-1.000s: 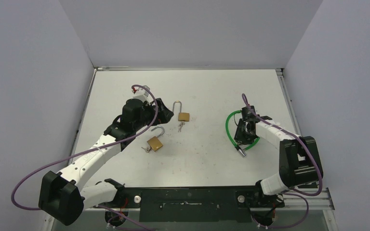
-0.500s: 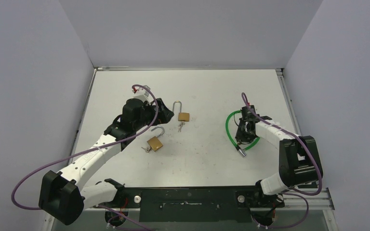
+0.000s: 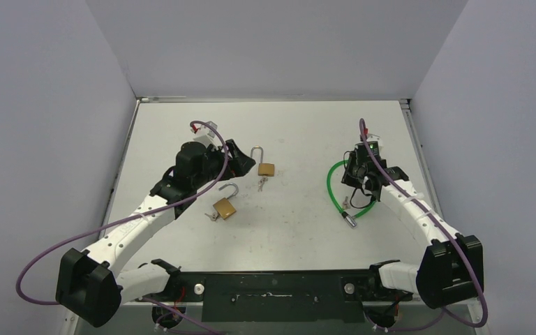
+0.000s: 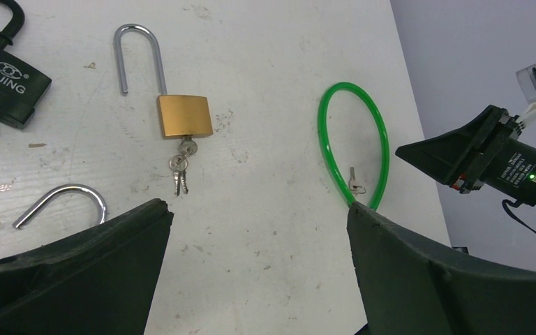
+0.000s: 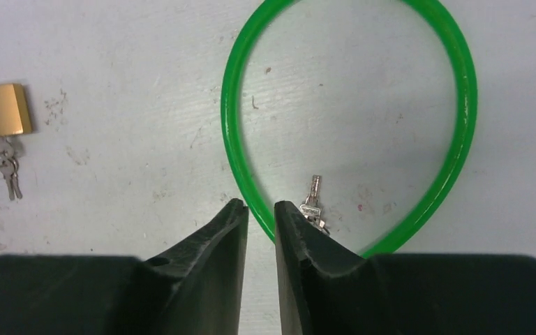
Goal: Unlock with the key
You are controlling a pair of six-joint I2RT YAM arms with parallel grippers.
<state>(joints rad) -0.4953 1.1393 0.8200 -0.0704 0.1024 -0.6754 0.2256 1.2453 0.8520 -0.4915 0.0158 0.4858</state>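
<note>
Risk check, right side first. Right pincer [image 5: 259,206] almost together, thin gap only, not touching, nothing clamped. Sits above the near rim of the green cable lock [image 5: 232,132]. Small key [image 5: 312,199] flat on the bench [image 3: 300,132] inside the green loop, just outside one fingertip, not between the two.

Likely failure: clamping on air or on the green cable instead of the key, because of that sideways offset. Second one: thin flat key, hard to get under, could skate off or tilt in a shallow pinch and then miss the keyhole. Keyhole not visible from here.

Left pincer [image 4: 257,209] wide apart, empty, above the bench near the brass padlock [image 4: 184,116]. Well apart from the right side, so low clash risk.
</note>
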